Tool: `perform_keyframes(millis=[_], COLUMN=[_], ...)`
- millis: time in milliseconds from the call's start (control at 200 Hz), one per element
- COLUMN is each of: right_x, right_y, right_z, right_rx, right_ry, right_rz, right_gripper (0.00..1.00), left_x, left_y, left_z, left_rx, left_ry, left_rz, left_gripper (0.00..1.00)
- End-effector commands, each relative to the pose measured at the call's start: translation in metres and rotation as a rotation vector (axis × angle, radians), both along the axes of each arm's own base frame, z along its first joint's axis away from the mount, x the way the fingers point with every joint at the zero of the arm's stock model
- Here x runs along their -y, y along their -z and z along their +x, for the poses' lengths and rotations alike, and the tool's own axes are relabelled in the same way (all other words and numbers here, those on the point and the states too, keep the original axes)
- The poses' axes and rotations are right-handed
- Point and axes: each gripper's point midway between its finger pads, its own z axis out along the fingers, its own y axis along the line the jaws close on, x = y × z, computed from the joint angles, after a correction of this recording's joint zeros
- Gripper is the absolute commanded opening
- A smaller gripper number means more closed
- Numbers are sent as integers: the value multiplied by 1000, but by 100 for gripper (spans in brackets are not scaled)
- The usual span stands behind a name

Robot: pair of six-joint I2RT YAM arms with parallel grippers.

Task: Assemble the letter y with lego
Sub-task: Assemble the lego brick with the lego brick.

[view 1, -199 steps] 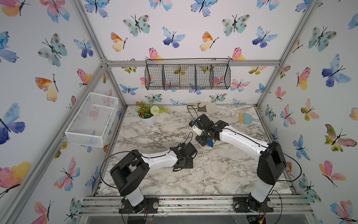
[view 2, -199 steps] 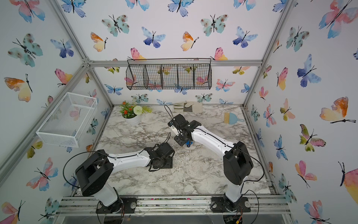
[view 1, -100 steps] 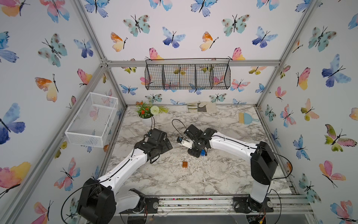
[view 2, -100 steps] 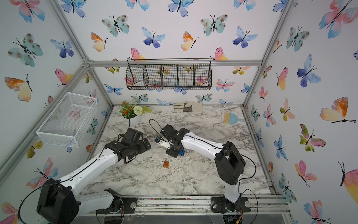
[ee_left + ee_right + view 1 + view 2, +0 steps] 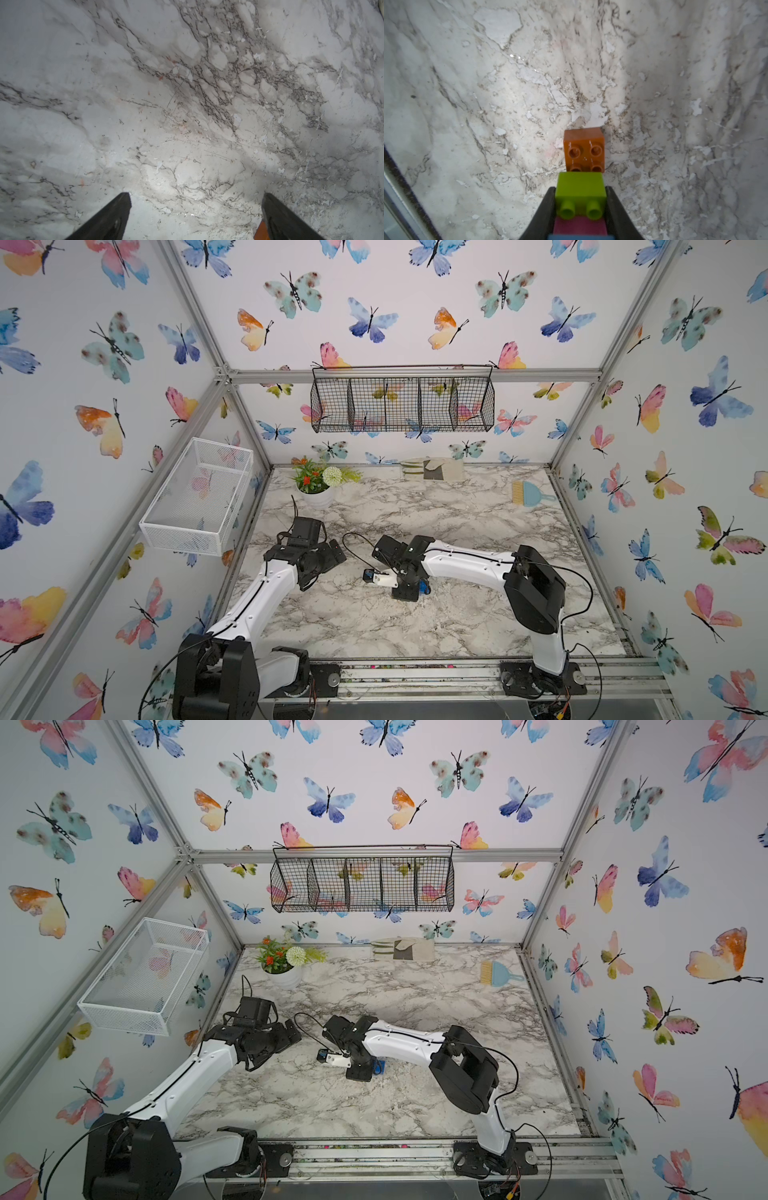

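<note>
Marble tabletop: orange brick, likely brush

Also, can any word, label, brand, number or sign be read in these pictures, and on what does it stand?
None can be read. The orange brick and the green brick show plain studs with no legible lettering. The black wire basket carries no tag or sign.

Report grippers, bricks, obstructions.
Left gripper open, empty, over table. Right gripper shut on green brick, pink brick and blue brick behind. Orange brick just ahead, join unclear. Nothing blocking.
</note>
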Motion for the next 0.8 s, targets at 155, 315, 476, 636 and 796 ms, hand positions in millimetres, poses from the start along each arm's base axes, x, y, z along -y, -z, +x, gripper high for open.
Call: perform_keyframes(millis=[155,315,476,636,796], right_x=[-1,-3,-1,-1,-2], right_y=[0,0,4,7,10], right_z=[5,4,2,-1,-1], right_rx=[26,23,7,-1,0], right_ry=[-33,-44,-47,-60,-64], right_rz=[-41,-37,-55,-55,-61], right_gripper=[29,29,29,29,29], left_x=[4,3,2,3,4], left_y=[9,10,13,15,17], left_z=[-3,-5,-5,-5,-6], left_rx=[-17,-17,-24,-24,-27], left_ry=[29,27,25,24,24], left_rz=[-26,-24,-25,-30,-36], left_gripper=[99,99,100,100,100])
